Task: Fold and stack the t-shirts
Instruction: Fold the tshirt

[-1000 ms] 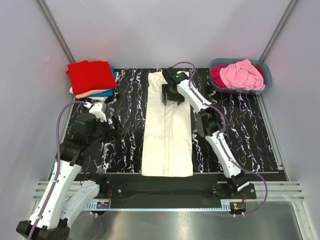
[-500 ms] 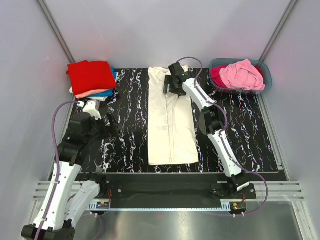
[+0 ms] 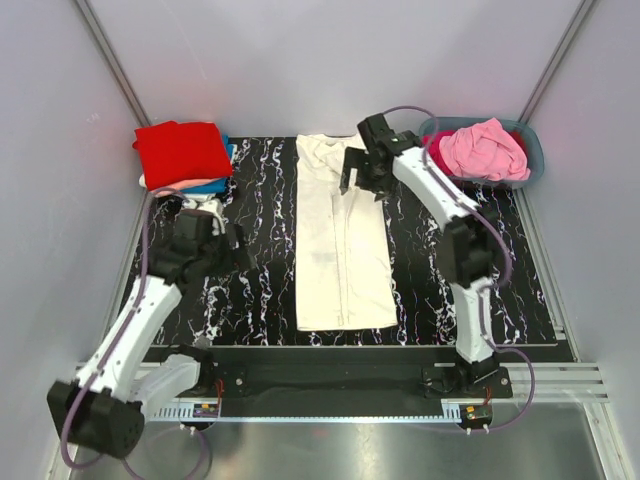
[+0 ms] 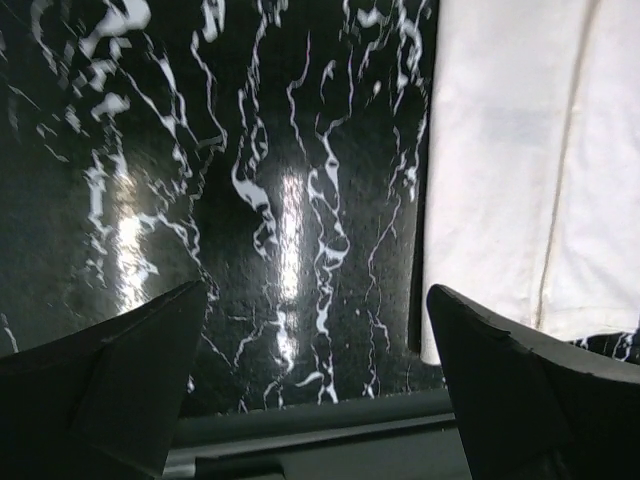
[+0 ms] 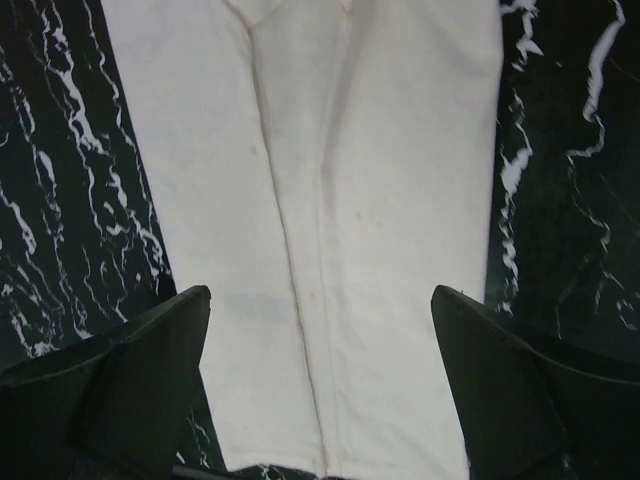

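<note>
Black marbled table [image 3: 250,290]. Down its middle, cream t-shirt [image 3: 340,240] folded into a long strip. Far left, stack of folded t-shirts [image 3: 183,152], red on top; far right, tub [image 3: 488,183] of pink and magenta ones [image 3: 485,148]. Over the cream t-shirt, right claw [image 5: 320,300] wide apart, empty; left claw [image 4: 315,300] likewise, over table beside it.

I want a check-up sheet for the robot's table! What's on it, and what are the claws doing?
Surface: black marble-pattern table.
Job's things: cream t-shirt folded into a long strip mid-table; folded stack, red on top, far left corner; pink t-shirt and magenta t-shirt crumpled in the tub.
Clutter: grey-blue tub, far right corner.
Grippers: left gripper open over bare table; right gripper open over the cream t-shirt; both empty.
Cables: purple cables loop along both arms.
Surroundings: pale walls; metal rail at near edge.
</note>
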### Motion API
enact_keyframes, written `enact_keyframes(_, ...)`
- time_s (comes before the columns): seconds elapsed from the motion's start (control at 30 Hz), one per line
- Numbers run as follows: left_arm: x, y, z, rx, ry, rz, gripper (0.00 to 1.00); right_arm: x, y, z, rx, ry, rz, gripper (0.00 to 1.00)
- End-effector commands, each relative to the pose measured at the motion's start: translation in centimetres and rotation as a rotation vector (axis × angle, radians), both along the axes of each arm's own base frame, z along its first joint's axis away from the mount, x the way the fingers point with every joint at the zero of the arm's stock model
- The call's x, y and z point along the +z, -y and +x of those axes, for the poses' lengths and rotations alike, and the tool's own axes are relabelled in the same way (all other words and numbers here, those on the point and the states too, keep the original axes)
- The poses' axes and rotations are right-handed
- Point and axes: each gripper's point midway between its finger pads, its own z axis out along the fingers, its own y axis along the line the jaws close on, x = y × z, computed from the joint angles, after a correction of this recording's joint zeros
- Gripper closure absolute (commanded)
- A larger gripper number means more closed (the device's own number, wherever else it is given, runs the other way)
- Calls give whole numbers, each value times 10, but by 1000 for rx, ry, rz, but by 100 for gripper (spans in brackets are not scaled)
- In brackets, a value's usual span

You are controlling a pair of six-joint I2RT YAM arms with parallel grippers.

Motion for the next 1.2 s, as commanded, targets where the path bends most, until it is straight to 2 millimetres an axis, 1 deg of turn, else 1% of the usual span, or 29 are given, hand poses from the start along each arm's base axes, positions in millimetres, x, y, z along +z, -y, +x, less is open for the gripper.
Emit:
enact_keyframes(0.0, 7, 27, 1, -8, -40, 12, 1, 70, 24, -43, -38, 101, 33, 0)
enact_keyframes(0.03, 14, 28, 9, 19, 1, 39, 1, 71, 46, -65, -67, 108, -17, 0)
enact_keyframes(0.07, 11, 31, 5, 18, -1, 39, 1, 67, 55, -78, -95, 96, -18, 0)
enact_keyframes(0.1, 16, 45, 15, 21, 63, -39, 1, 65, 55, -85, -112, 111, 21, 0)
enact_keyframes(0.13, 21, 54, 15, 24, 102, -129, 1, 45, 63, -116, -94, 68, 33, 0)
enact_keyframes(0.17, -4, 51, 10, 89, 70, -158, 1, 38, 58, -131, -65, 35, 83, 0)
enact_keyframes(0.2, -8, 53, 11, 137, 70, -221, 1, 30, 58, -147, -42, 0, 96, 0)
enact_keyframes(0.23, -5, 73, 3, 42, 56, -322, 1, 17, 63, -173, -30, -51, 108, 0)
enact_keyframes(0.27, -9, 84, 0, 3, 45, -369, 1, 13, 57, -189, 0, -80, 165, 0)
enact_keyframes(0.3, -11, 97, -4, -34, 33, -416, 3, 14, 52, -194, 0, -55, 223, 0)
enact_keyframes(0.33, -17, 102, -7, -46, 15, -406, 4, 4, 59, -217, -5, -62, 247, 0)
enact_keyframes(0.37, -25, 103, -14, -48, -11, -374, 5, 1, 62, -226, -19, -64, 264, 0)
enact_keyframes(0.4, -30, 111, -24, -83, -28, -341, 6, -2, 62, -234, -45, -68, 291, 0)
enact_keyframes(0.43, -39, 109, -27, -62, -42, -304, 7, -10, 69, -247, -55, -83, 288, 0)
enact_keyframes(0.47, -46, 110, -34, -68, -66, -285, 8, -15, 72, -254, -63, -101, 285, 0)
enact_keyframes(0.5, -51, 118, -44, -82, -89, -286, 9, -20, 74, -261, -77, -121, 282, 0)
enact_keyframes(0.53, -63, 117, -52, -77, -118, -273, 9, -28, 78, -269, -85, -139, 278, 0)
enact_keyframes(0.57, -69, 117, -52, -65, -107, -272, 10, -31, 78, -273, -84, -152, 284, 3)
enact_keyframes(0.6, -73, 123, -58, -64, -120, -291, 11, -34, 77, -275, -85, -153, 291, 5)
enact_keyframes(0.63, -79, 123, -60, -56, -123, -293, 14, -42, 79, -281, -91, -171, 287, 7)
enact_keyframes(0.67, -92, 120, -65, -42, -144, -278, 17, -46, 79, -284, -87, -181, 291, 9)
enact_keyframes(0.73, -107, 116, -70, -19, -175, -245, 27, -57, 80, -288, -95, -210, 286, 14)
enact_keyframes(0.8, -117, 117, -75, -19, -201, -232, 32, -62, 77, -291, -86, -231, 295, 18)
enact_keyframes(0.83, -124, 117, -77, -19, -220, -221, 34, -69, 78, -294, -88, -253, 290, 19)
enact_keyframes(0.9, -130, 121, -81, -20, -236, -224, 34, -73, 76, -294, -89, -262, 296, 21)
enact_keyframes(0.93, -134, 122, -83, -21, -243, -214, 34, -77, 76, -296, -89, -277, 296, 25)
enact_keyframes(1.03, -138, 128, -85, -29, -239, -211, 34, -83, 75, -300, -97, -303, 303, 33)
enact_keyframes(1.1, -136, 132, -85, -40, -236, -210, 34, -88, 74, -302, -93, -314, 305, 36)
enact_keyframes(1.17, -138, 131, -86, -37, -236, -190, 35, -99, 75, -309, -97, -353, 300, 40)
